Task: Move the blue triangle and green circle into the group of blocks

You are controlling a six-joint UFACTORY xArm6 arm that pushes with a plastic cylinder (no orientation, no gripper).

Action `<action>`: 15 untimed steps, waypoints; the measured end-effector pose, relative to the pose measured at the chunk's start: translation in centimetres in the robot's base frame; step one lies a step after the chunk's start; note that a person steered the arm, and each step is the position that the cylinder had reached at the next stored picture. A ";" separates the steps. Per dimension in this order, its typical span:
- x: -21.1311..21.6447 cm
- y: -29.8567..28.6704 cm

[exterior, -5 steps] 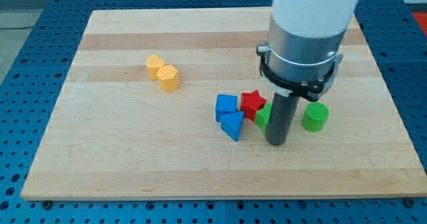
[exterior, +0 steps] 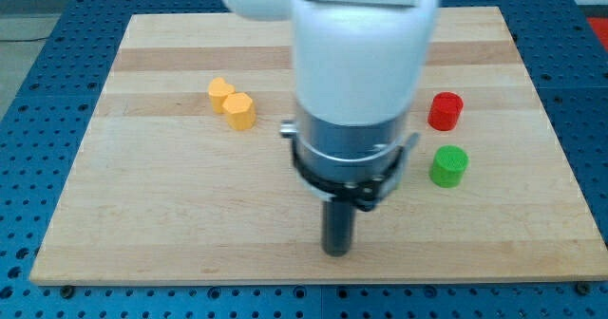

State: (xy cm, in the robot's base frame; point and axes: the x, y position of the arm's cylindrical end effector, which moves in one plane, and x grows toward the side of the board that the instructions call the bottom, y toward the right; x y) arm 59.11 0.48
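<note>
**Arm swings toward the frame's lower centre, hiding the cluster**

Since the earlier frame, my tip (exterior: 336, 251) has travelled from beside the green blocks to the lower centre of the frame, and the white-and-grey arm body now covers the spot where the blue cube, blue triangle, red star and second green block sat. None of those four shows now, so where the blue triangle lies cannot be told. With the arm shifted, a red cylinder block (exterior: 445, 111) shows in the upper right, which was hidden before.

The green circle, a short green cylinder block (exterior: 448, 165), sits where it was, right of centre, just below the red cylinder and apart from it. It lies well to the right of my tip. A yellow heart block and a yellow hexagonal block (exterior: 234, 104) touch each other in the upper left, unmoved, on the pale wooden board (exterior: 142, 215).

I carry no jaws, only the dark rod, and it holds nothing; its end touches no visible block.
</note>
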 end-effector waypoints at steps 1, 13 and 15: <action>-1.9 -1.1; -8.8 16.5; -10.1 16.4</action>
State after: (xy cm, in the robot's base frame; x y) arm 48.99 16.91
